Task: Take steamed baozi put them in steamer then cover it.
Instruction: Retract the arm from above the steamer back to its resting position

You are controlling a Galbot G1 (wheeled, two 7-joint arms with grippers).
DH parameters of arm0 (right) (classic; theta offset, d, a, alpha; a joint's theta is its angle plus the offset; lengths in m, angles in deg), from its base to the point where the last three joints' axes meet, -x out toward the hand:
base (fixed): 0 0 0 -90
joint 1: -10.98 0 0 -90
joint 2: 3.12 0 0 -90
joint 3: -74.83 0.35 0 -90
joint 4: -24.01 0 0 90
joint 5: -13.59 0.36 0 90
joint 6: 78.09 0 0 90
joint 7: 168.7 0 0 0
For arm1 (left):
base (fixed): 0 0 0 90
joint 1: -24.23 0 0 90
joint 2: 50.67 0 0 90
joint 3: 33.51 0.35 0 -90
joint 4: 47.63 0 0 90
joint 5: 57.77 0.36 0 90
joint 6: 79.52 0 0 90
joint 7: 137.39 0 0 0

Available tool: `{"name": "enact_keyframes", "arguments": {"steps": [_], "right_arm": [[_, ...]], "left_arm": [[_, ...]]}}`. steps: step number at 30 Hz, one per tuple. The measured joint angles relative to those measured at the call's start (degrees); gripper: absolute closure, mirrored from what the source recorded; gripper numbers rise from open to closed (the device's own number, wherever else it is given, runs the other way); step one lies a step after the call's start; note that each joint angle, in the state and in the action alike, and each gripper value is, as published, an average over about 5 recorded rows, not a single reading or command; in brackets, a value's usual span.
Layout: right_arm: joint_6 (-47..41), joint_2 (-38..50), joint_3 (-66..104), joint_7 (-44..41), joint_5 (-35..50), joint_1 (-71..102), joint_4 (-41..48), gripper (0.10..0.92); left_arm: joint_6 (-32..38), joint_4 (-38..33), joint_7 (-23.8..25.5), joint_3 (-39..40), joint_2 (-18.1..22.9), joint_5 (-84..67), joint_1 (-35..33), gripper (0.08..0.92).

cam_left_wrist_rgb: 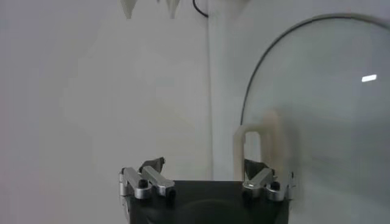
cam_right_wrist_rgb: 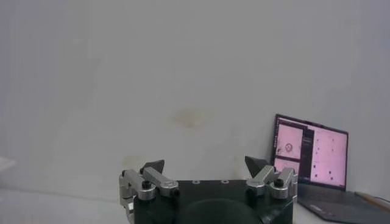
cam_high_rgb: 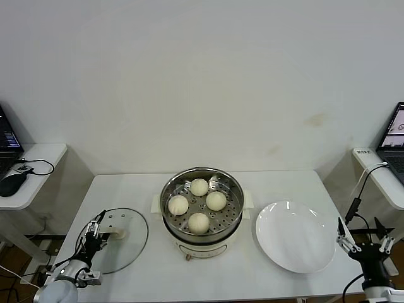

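On the white table (cam_high_rgb: 278,183) by a plain wall (cam_high_rgb: 202,76), both grippers, left gripper (cam_high_rgb: 96,228) and right gripper (cam_high_rgb: 363,243), sit released.

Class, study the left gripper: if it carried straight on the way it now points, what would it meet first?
Most likely the cover: the open left gripper points at its cream-white bar handle, just ahead. Depth is uncertain.
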Motion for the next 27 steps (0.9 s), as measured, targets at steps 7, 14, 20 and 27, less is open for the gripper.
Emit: {"name": "enact_keyframes", "arguments": {"steps": [7, 14, 20, 27], "right_arm": [[0.0, -0.1, -0.9, -0.1, -0.4, -0.3, 0.6, 0.203], [-0.1, -0.1, -1.6, -0.2, -0.7, -0.5, 0.6, 0.203], [-0.1, -0.1, -2.0, -0.3, -0.9, -0.5, 0.5, 0.203], [-0.1, -0.1, -2.2, -0.5, -1.2, -0.3, 0.3, 0.203]], "left_arm": [[0.0, 1.2, 0.0, 0.1, 0.2, -0.2, 0.8, 0.345], [0.2, 2.3, -0.2, 0.4, 0.3, -0.8, 1.3, 0.553], [0.5, 2.5, -1.2, 0.3, 0.3, -2.0, 1.3, 0.744], [0.1, 0.7, -2.7, -0.7, -0.2, -3.1, 0.3, 0.867]]}}
